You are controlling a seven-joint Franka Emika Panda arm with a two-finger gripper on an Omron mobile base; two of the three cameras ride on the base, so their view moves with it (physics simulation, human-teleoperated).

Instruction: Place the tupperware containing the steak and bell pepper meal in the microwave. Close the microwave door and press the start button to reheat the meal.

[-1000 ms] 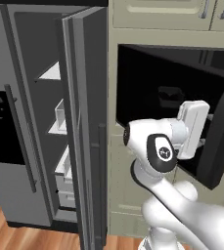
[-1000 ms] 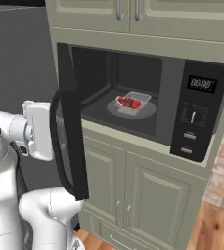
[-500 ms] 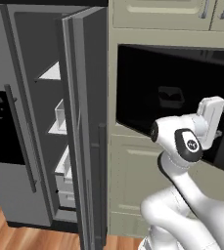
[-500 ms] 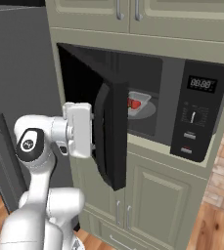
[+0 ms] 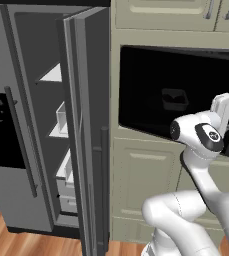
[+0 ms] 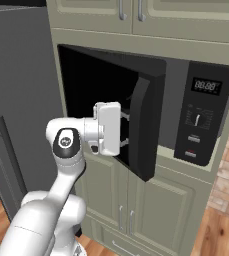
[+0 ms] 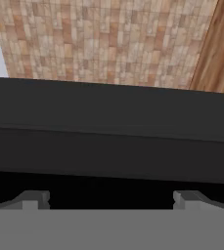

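Since a second ago the microwave door (image 6: pixel 136 120) has swung well toward the cabinet front: it stood wide open then, and now it hangs at a shallow angle, only partly ajar. From the right side its thick black edge faces me, and it hides most of the dark cavity behind it. The arm has come across with it, the white hand pressed up close behind the door's outer face.

Seen from the right, the gripper (image 6: pixel 125 131) sits just at the door panel, its two grey fingers (image 6: pixel 124 116) spread wide apart, one above the other, with nothing between them. I cannot tell whether the tips actually touch the panel. Looking along the hand, the two finger tips stand far apart at the bottom, and a broad black band of the door (image 7: pixel 111 132) crosses right in front of them, with a brick-patterned wall and a strip of wooden floor beyond.

From the left side, the tupperware (image 5: pixel 175 99) shows dimly through the door's tinted window, a small tub sitting inside the microwave (image 6: pixel 198 120). The food in it is too dark to make out. The control panel (image 6: pixel 202 116) with its display and buttons stays uncovered at the right of the door.

Left of the cream cabinetry (image 5: pixel 146 175) the tall grey fridge (image 5: pixel 16 130) stands with one door (image 5: pixel 88 130) swung open, white shelves visible inside.
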